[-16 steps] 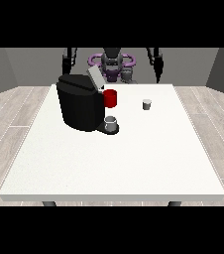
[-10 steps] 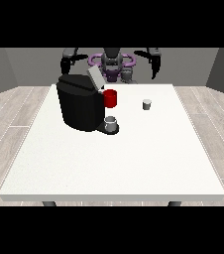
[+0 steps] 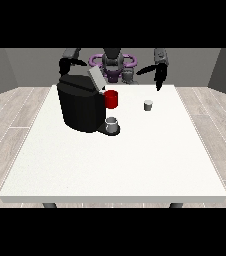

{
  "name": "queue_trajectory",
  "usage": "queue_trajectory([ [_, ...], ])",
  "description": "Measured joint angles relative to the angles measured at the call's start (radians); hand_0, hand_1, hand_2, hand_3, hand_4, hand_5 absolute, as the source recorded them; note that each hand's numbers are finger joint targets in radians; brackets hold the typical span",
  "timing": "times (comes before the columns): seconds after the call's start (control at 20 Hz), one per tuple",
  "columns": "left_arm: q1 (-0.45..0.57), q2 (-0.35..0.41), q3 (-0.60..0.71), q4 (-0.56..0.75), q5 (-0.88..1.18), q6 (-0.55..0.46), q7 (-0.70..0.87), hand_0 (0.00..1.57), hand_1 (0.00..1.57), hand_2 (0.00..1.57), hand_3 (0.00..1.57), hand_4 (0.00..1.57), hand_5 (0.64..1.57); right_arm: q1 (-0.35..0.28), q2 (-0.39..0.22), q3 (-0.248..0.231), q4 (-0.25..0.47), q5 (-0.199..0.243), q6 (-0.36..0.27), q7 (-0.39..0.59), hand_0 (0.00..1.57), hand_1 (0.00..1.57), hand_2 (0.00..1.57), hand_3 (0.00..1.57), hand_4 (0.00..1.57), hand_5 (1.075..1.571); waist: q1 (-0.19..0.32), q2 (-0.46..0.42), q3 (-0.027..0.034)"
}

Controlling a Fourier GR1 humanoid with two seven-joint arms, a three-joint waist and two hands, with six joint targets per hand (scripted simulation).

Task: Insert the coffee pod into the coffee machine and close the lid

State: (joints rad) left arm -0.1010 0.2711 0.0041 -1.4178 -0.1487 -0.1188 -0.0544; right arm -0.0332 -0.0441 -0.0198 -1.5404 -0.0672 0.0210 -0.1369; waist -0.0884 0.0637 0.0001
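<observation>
**White table: pod outside machine, lid up**

Black coffee machine [image 3: 81, 106] stands left of centre on the white table [image 3: 115, 160], its grey lid [image 3: 96, 78] raised and tilted. A red part [image 3: 111, 99] sits at its front, with a grey cup [image 3: 112, 124] on the tray below. The coffee pod [image 3: 148, 105] rests alone on the table, well right of the machine. The hand at the view's right [image 3: 158, 79] hangs above the far edge, fingers pointing down and straight, holding nothing. For the hand at the view's left [image 3: 65, 66], behind the machine, finger state cannot be determined.

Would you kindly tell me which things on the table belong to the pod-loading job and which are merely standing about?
For the job: coffee machine; its open lid; pod.
Standing about: grey cup on the machine's tray.
</observation>
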Motion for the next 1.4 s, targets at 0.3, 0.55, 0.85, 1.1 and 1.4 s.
queue_trajectory([
  [0.3,-0.106,0.077,0.027,0.164,-0.112,0.036,-0.042,0.0,0.0,0.0,0.0,0.0,1.571,-0.038,0.018,0.038,-0.031,0.012,-0.002,-0.016,0.0,0.0,0.0,0.0,0.39,1.571,-0.063,0.086,-0.0004],
  [0.55,-0.186,0.129,0.036,0.299,-0.186,0.042,-0.074,0.0,0.0,0.0,0.0,0.0,1.571,-0.068,0.014,0.029,-0.028,0.02,-0.011,-0.024,0.0,0.0,0.0,0.0,0.43,1.571,-0.084,0.138,-0.0005],
  [0.85,-0.287,0.17,0.047,0.458,-0.241,0.025,-0.085,0.0,0.0,0.0,0.0,0.0,1.571,-0.099,0.022,0.038,0.004,0.045,-0.036,-0.029,0.0,0.0,0.0,0.0,0.51,1.571,-0.091,0.195,-0.0006],
  [1.1,-0.352,0.18,0.026,0.558,-0.298,0.008,-0.087,0.0,0.0,0.0,0.0,0.0,1.571,-0.131,0.01,0.015,0.042,0.045,-0.044,-0.007,0.0,0.0,0.0,0.0,0.52,1.571,-0.091,0.208,0.0004],
  [1.4,-0.409,0.197,0.02,0.625,-0.347,0.001,-0.118,0.0,0.0,0.37,0.0,0.0,1.571,-0.182,-0.01,-0.026,0.101,0.036,-0.042,-0.038,0.0,0.0,0.0,0.0,0.31,1.571,-0.083,0.231,0.0088],
])
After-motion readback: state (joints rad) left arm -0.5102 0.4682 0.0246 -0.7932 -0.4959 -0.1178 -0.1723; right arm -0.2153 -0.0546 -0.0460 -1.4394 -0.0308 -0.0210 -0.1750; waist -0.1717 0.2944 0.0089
